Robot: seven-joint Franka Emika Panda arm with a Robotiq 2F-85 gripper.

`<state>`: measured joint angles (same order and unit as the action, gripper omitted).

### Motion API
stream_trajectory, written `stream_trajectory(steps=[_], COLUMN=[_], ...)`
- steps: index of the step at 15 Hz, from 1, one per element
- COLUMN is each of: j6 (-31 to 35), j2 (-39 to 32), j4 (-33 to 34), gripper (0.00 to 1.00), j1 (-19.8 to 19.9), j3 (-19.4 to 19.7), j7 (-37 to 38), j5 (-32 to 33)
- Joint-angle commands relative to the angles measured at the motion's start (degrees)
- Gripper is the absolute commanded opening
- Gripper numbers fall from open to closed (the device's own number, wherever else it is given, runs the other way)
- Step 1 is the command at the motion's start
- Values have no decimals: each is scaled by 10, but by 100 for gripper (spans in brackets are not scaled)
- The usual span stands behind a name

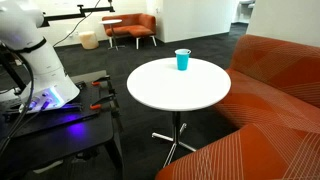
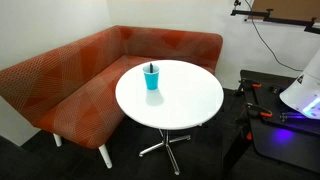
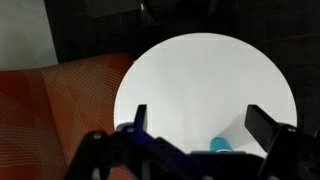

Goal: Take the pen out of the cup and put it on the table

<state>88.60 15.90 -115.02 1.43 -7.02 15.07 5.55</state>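
Note:
The teal-blue cup (image 1: 182,61) stands upright near the far edge of the round white table (image 1: 170,95). In an exterior view the cup (image 2: 152,78) holds the thin dark pen (image 2: 152,66), whose tip pokes above the rim. In the wrist view my gripper (image 3: 200,122) is open and empty, high above the table (image 3: 200,70). Only part of the cup shows at the bottom edge between the fingers, partly hidden by the gripper body. The pen is not discernible there. The gripper itself does not show in the exterior views.
An orange-red corner sofa (image 2: 70,75) wraps round the table's far side (image 1: 280,90). The robot base stands on a dark bench with purple light (image 1: 55,105) (image 2: 285,120). Orange seating stands far back. The table's metal pedestal (image 2: 165,145) spreads on the dark carpet.

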Motion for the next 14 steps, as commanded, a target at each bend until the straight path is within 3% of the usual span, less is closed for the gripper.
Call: stream_trajectory(steps=[1,8,14], j6=[-1,5,35], j2=[-1,2,-14], j4=[1,-1,7], gripper=[100,100,100], j1=[-10,-11,-17], j3=[8,8,-10], j7=[2,6,76], j5=[2,2,10])
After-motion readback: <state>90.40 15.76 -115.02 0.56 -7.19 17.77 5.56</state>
